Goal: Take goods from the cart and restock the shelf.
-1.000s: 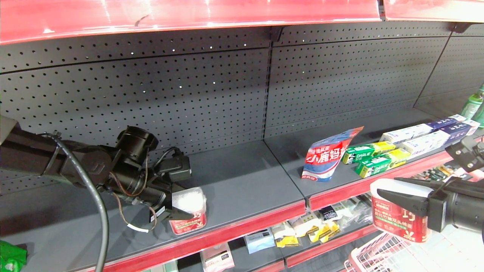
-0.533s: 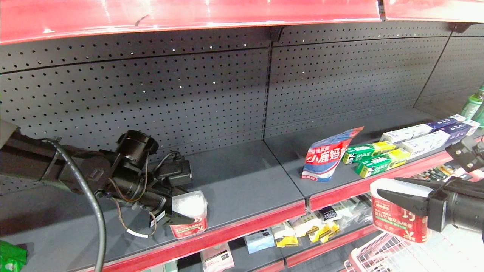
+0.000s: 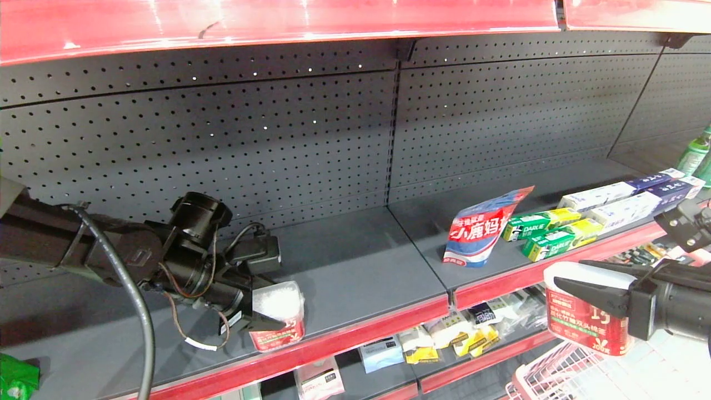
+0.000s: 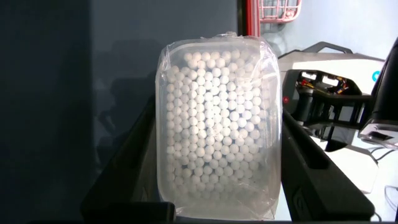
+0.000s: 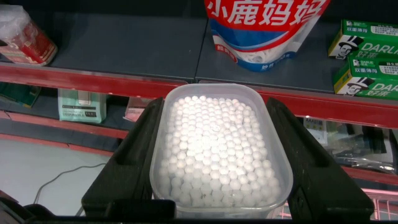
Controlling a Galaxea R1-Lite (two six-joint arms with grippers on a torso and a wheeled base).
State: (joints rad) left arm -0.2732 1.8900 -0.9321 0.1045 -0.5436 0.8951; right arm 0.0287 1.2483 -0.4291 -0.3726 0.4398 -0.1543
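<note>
A clear box of cotton swabs [image 3: 278,303] with a red label sits tilted at the front edge of the dark shelf [image 3: 361,266], left of the middle. My left gripper [image 3: 272,312] is shut on this box [image 4: 214,124], one finger on each long side [image 4: 217,112]. A second, identical swab box [image 3: 589,328] hangs in front of the shelf at the lower right, above the cart. My right gripper [image 3: 572,278] is shut on it. In the right wrist view that gripper [image 5: 214,106] holds its box [image 5: 221,149], with the first box [image 5: 25,37] far off.
A red and blue pouch [image 3: 480,228] leans on the shelf's right section, beside green toothpaste boxes [image 3: 547,230] and white and blue boxes [image 3: 627,200]. A pink wire cart basket [image 3: 555,372] is at the lower right. Small packets [image 3: 444,339] fill the lower shelf.
My left gripper has sunk slightly with its swab box towards the shelf's front edge. The right arm and its box have kept still.
</note>
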